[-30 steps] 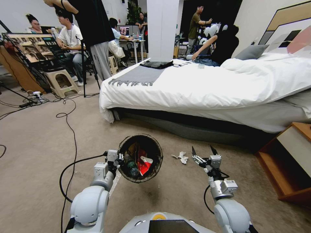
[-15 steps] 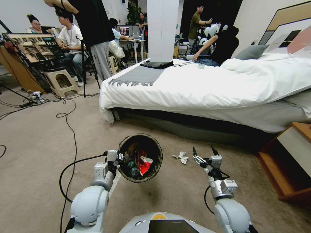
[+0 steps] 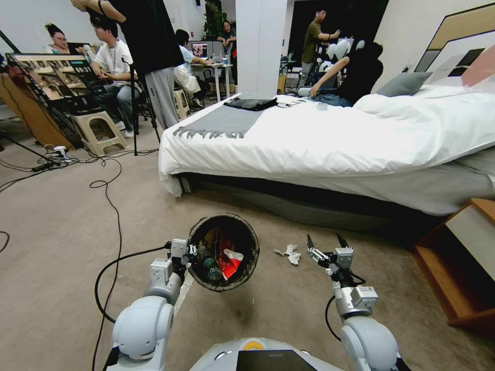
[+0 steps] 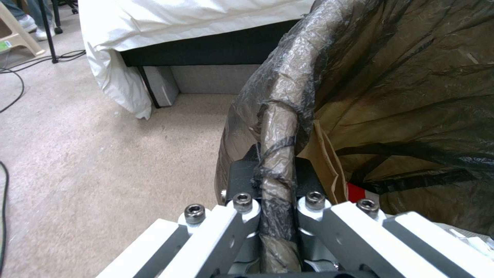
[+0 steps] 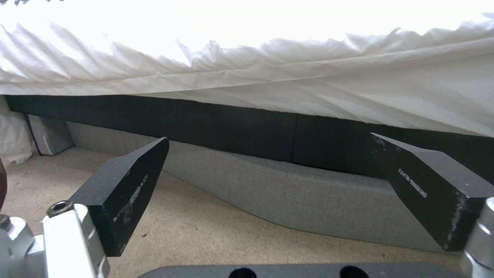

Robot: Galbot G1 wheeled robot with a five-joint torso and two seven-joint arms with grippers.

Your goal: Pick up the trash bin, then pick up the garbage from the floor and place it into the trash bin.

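The left end effector was pinched on the left rim of the trash bin, holding it off the floor with its mouth tipped toward the head camera; in the left wrist view its fingers pressed the bag-wrapped rim between them. Inside the bin lay a bottle, a red-and-white packet and a brown paper bag. The right end effector hung spread and empty above the carpet, just right of the bin.

The bin was in hand and partly filled, so the step appeared to be collecting the remaining garbage. A crumpled white tissue lay on the carpet just to the left of the right end effector's tips, between it and the bin. The next move would call for lowering the spread jaws over the tissue and closing on it.

Beyond ran the bed, its dark base filling the right wrist view. Whether more litter lay under the bed could not be told, and the bin's body was hidden behind its rim.
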